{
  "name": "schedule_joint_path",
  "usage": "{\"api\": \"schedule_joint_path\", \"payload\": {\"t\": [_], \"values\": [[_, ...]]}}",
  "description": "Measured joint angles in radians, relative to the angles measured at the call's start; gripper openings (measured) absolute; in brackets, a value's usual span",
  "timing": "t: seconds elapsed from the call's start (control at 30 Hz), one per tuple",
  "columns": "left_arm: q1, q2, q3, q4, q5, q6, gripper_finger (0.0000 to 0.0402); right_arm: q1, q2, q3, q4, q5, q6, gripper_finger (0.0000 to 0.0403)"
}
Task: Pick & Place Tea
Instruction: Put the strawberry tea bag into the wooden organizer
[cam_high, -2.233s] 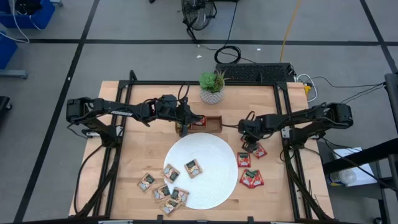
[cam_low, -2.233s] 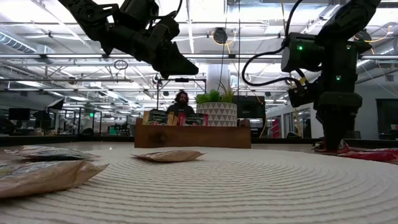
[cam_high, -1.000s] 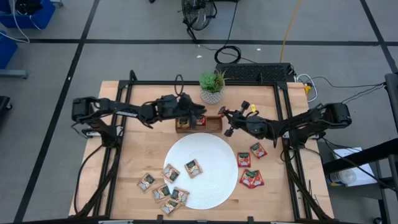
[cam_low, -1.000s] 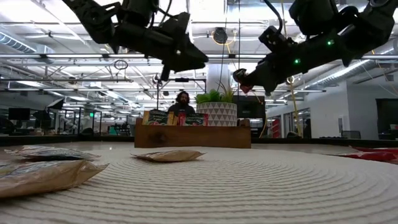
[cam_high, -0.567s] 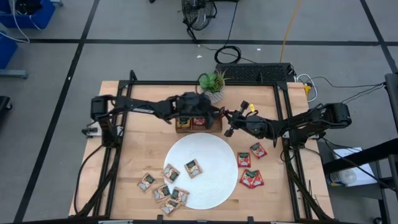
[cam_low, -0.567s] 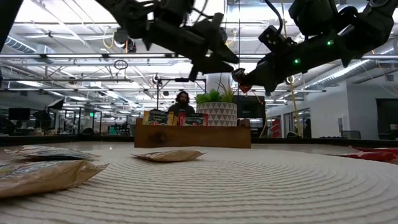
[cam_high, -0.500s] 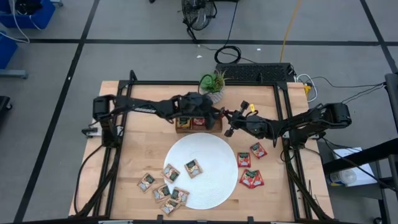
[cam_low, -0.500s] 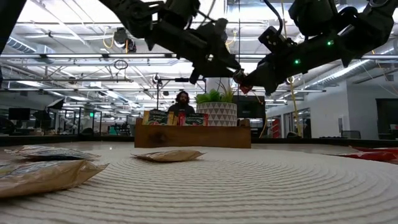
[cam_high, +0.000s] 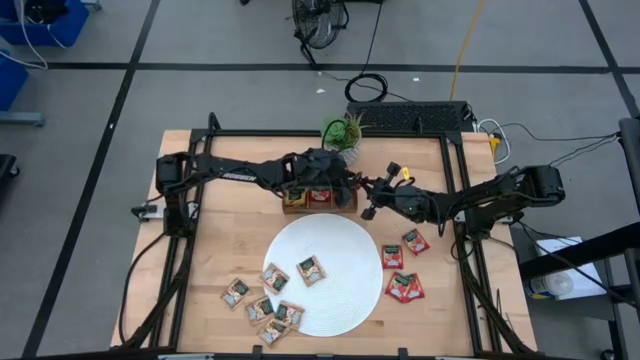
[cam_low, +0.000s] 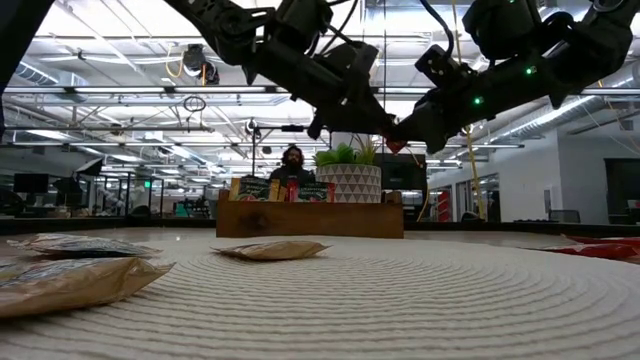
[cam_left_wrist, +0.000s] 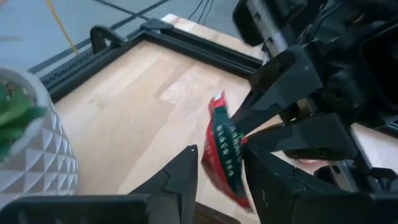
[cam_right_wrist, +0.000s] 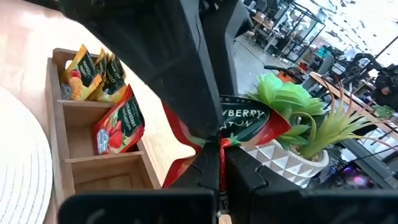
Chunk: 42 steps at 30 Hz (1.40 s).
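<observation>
Red tea sachet (cam_left_wrist: 225, 151), pinched in the closed right pincer (cam_high: 367, 198) beside the wooden tray (cam_high: 319, 199), should be squarely bracketed by the part-open left pincer (cam_left_wrist: 217, 163) before release.

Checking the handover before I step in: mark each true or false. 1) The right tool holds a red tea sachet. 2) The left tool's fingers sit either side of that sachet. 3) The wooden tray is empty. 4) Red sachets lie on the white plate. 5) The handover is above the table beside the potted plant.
1) True: the right tool is shut on the red tea sachet.
2) True: left tool.
3) False: the wooden tray holds sachets in two compartments.
4) False: tan sachets lie on the white plate; loose red sachets lie beside it.
5) True: potted plant.
</observation>
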Motion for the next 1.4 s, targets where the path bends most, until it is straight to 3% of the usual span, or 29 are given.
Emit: {"api": "schedule_joint_path", "payload": {"t": [0.23, 0.3, 0.43, 0.53, 0.87, 1.1, 1.4], "values": [[0.0, 0.0, 0.0, 0.005, -0.003, 0.046, 0.0125, 0.001, -0.001, 0.0, 0.0, -0.002, 0.001, 0.0], [-0.001, 0.0, 0.0, 0.005, -0.006, 0.069, 0.0102, 0.001, -0.001, 0.0, -0.001, -0.004, 0.001, 0.0], [0.002, -0.001, 0.0, -0.015, -0.002, 0.135, 0.0018, 0.0, -0.001, 0.0, -0.007, -0.059, 0.017, 0.0003], [0.002, -0.027, -0.002, -0.062, -0.009, 0.213, 0.0008, 0.0, -0.001, 0.001, -0.017, -0.099, 0.037, 0.0016], [-0.035, -0.214, 0.002, -0.449, -0.249, 0.487, 0.0003, 0.002, -0.009, -0.002, -0.096, -0.118, 0.088, 0.0062], [-0.045, -0.234, 0.0, -0.722, -0.06, 0.777, 0.0002, 0.0, -0.009, 0.001, -0.083, -0.11, 0.089, 0.0069], [0.004, -0.229, -0.002, -0.696, 0.098, 0.884, 0.0001, 0.0, -0.008, 0.001, -0.085, -0.107, 0.095, 0.0068]]}}
